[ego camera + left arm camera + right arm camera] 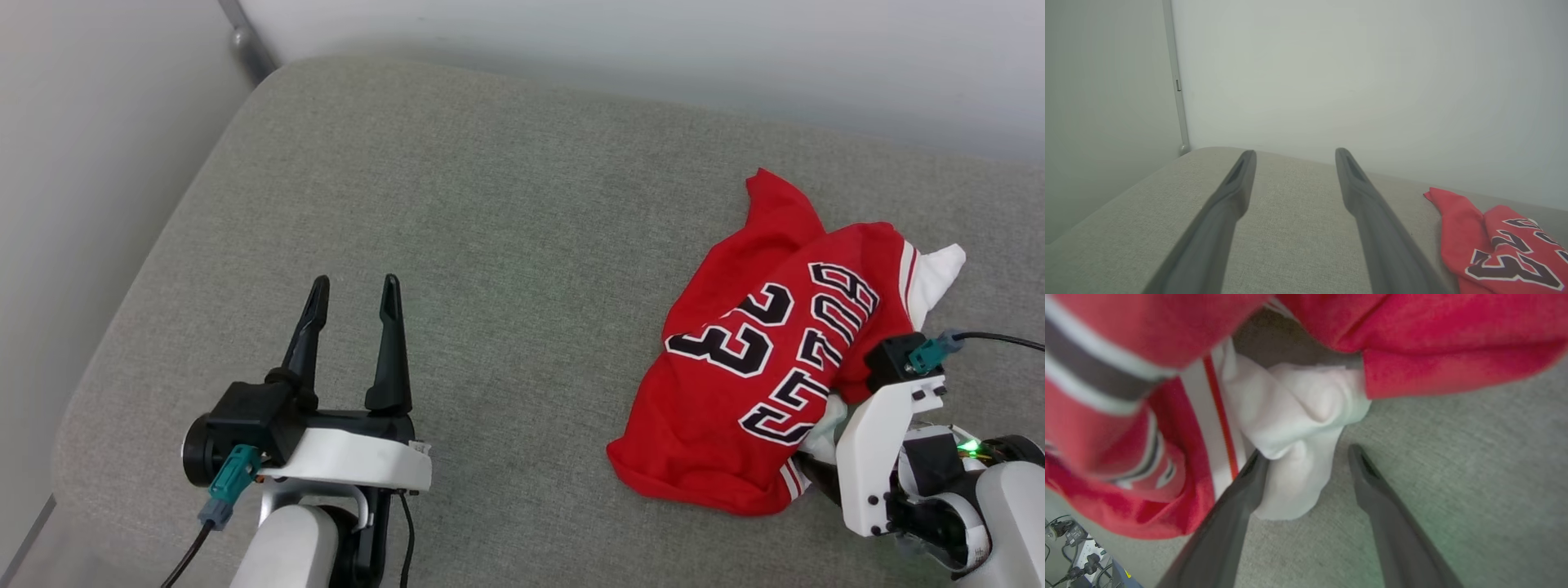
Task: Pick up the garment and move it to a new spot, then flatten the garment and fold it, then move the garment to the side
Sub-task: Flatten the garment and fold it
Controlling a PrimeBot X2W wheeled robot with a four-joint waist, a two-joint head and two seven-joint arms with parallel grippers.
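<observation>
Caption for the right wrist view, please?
Open right gripper around the white sleeve of the crumpled red jersey on a grey cushion.

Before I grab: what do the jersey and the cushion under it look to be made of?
Jersey: soft matte knit, probably cotton or polyester; it slumps in loose, rounded folds. Cushion: grey woven upholstery, matte; a coarse weave shows, and the rounded edges suggest padding underneath.

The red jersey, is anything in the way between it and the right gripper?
Nothing visible does. In the right wrist view the right gripper stands open right at the red jersey, whose white sleeve reaches in between its two fingers, lying on the grey cushion.
</observation>
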